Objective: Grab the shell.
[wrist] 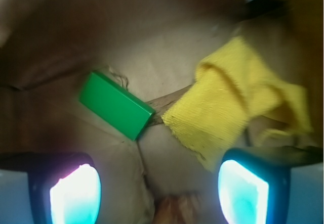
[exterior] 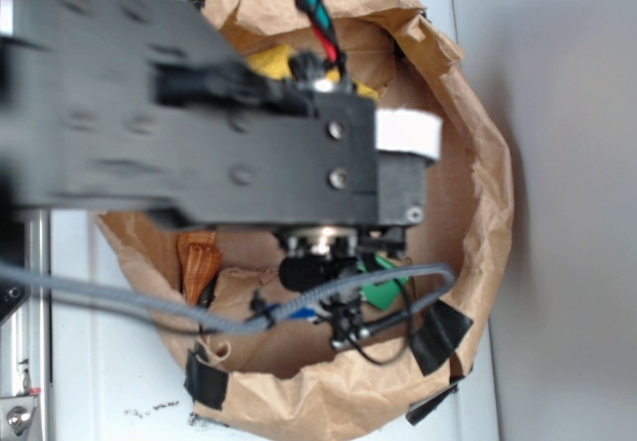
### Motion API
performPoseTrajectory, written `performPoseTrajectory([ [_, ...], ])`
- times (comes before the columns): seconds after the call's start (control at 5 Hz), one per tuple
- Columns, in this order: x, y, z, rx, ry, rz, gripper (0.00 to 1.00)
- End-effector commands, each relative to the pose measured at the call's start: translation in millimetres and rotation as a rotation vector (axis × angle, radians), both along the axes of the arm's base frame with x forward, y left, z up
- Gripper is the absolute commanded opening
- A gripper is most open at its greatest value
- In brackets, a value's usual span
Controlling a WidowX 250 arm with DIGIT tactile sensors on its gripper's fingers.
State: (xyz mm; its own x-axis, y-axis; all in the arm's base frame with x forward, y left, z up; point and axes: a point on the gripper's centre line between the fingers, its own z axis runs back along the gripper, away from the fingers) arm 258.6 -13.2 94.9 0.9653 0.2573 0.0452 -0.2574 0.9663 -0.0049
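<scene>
Exterior view
My arm (exterior: pixel 199 112): blurred, stretched across the top of a brown paper bag (exterior: pixel 478 142) with a rolled rim, patched with black tape (exterior: pixel 438 336).
Shell (exterior: pixel 199 265): orange-brown, ridged, on the bag floor near the left wall, just below my arm.
Green block (exterior: pixel 383 292): partly hidden behind cables, right of the shell and well apart from it.
Yellow cloth (exterior: pixel 269 63): peeks out above my arm.
My gripper: hidden under the arm here; I cannot tell its state.

Wrist view
My gripper (wrist: pixel 159 193): fingers spread wide, holding nothing, both pads glowing at the bottom corners.
Shell (wrist: pixel 177 209): a blurred orange-brown shape at the bottom edge, between my fingers.
Green block (wrist: pixel 116 105): lies tilted on the paper, left of centre.
Yellow cloth (wrist: pixel 233 102): crumpled, right of the block.
</scene>
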Motion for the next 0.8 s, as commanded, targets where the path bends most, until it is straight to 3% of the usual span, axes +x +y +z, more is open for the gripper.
performPoseTrajectory([
  [0.0,-21,26,-36,0.046,-0.078,0.072,1.0],
  [0.4,-41,41,-27,-0.034,-0.049,0.053,1.0],
  [0.6,-48,40,-2,-0.06,-0.11,0.09,1.0],
])
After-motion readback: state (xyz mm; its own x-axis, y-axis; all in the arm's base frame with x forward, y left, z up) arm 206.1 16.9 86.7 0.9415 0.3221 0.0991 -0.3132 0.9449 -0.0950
